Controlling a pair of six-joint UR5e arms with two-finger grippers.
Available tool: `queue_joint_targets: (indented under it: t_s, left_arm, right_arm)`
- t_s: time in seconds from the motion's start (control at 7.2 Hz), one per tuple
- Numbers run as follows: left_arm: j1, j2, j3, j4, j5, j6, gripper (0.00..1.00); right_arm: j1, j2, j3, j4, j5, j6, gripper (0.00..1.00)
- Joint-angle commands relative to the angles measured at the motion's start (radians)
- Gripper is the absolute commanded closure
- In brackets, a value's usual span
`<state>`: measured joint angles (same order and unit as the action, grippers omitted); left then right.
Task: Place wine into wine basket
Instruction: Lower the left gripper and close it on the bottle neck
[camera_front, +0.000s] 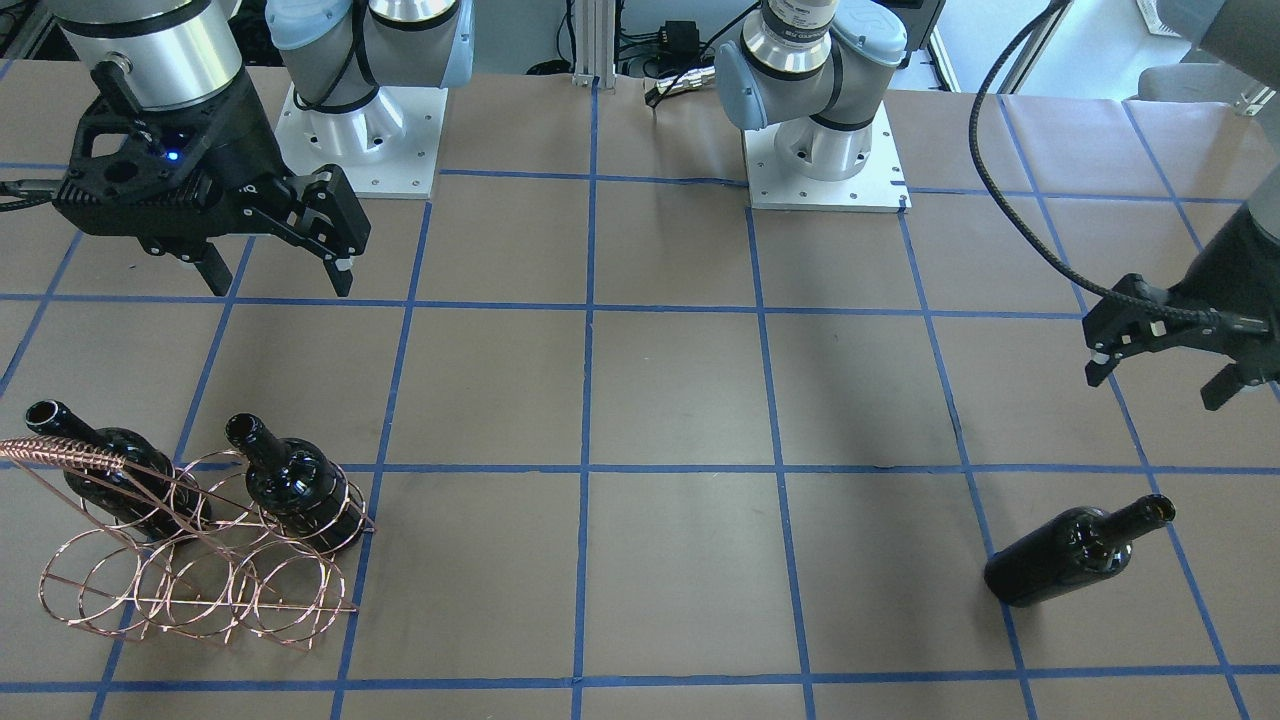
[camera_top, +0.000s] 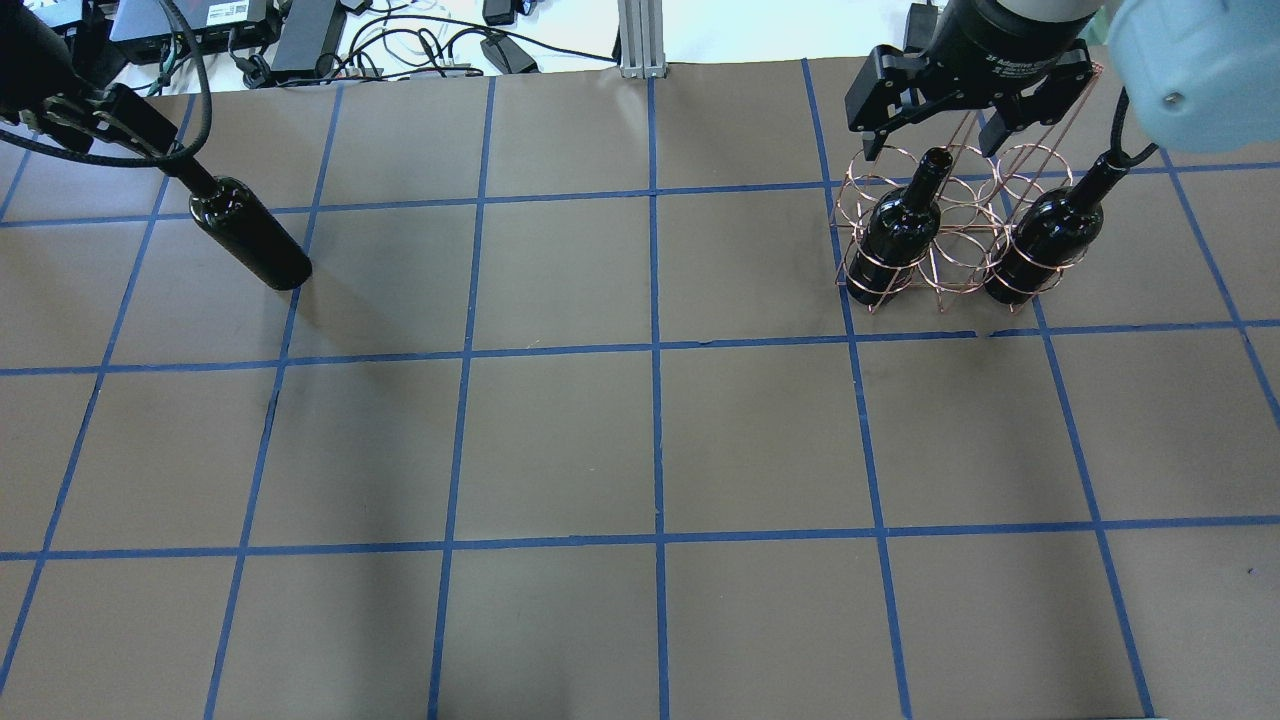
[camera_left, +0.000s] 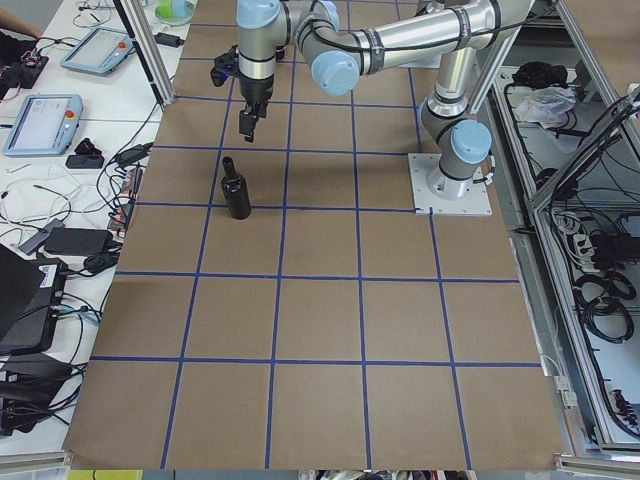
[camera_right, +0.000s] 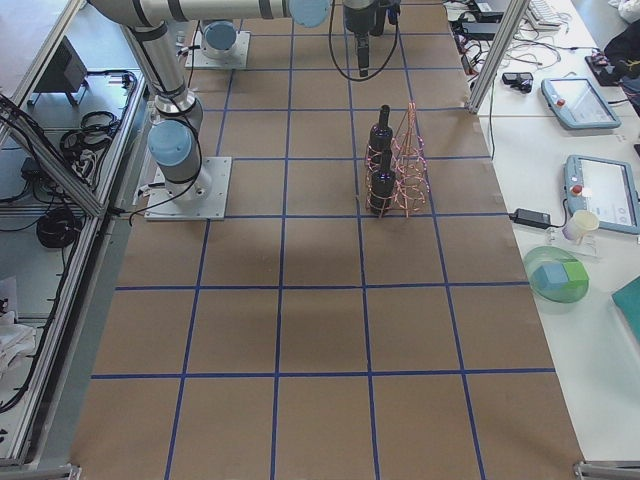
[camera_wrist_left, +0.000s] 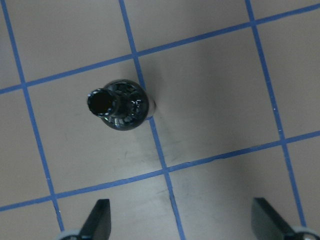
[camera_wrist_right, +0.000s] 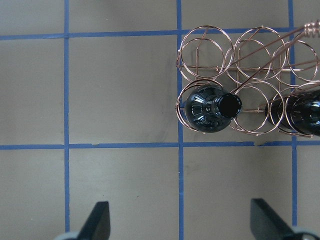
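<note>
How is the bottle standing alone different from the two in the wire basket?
The lone bottle stands on bare table; the basket bottles sit inside wire rings of the basket. The lone bottle is near the left gripper; the basket bottles are near the right gripper. All are dark, shiny and upright.

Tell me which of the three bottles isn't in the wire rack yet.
The lone bottle standing on the table on the robot's left side. The other two bottles already stand inside rings of the wire rack.
</note>
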<state>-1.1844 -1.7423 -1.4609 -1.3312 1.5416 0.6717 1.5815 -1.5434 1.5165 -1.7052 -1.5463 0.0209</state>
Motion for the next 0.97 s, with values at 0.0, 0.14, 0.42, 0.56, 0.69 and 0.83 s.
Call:
queue_joint_targets:
  t_s: [0.0, 0.14, 0.42, 0.56, 0.69, 0.83]
  left_arm:
    - [0.019, -0.077, -0.004, 0.107, -0.039, 0.059, 0.0]
    - [0.019, -0.107, -0.004, 0.162, -0.075, 0.037, 0.01]
    - [0.063, -0.167, -0.001, 0.187, -0.078, 0.034, 0.01]
    - [0.089, -0.199, -0.003, 0.21, -0.084, 0.046, 0.01]
    - [0.089, -0.207, -0.003, 0.211, -0.083, 0.037, 0.02]
    - [0.088, -0.207, -0.004, 0.214, -0.095, -0.019, 0.06]
  right_arm:
    - [0.0, 0.0, 0.004, -0.008, 0.015, 0.008, 0.0]
    - [0.0, 0.0, 0.004, -0.007, 0.015, 0.004, 0.0]
    - [0.0, 0.0, 0.004, -0.007, 0.018, 0.004, 0.0]
    - [0.0, 0.0, 0.004, -0.008, 0.02, 0.005, 0.0]
    - [0.0, 0.0, 0.004, -0.007, 0.018, 0.002, 0.0]
    - [0.0, 0.0, 0.004, -0.007, 0.018, 0.001, 0.0]
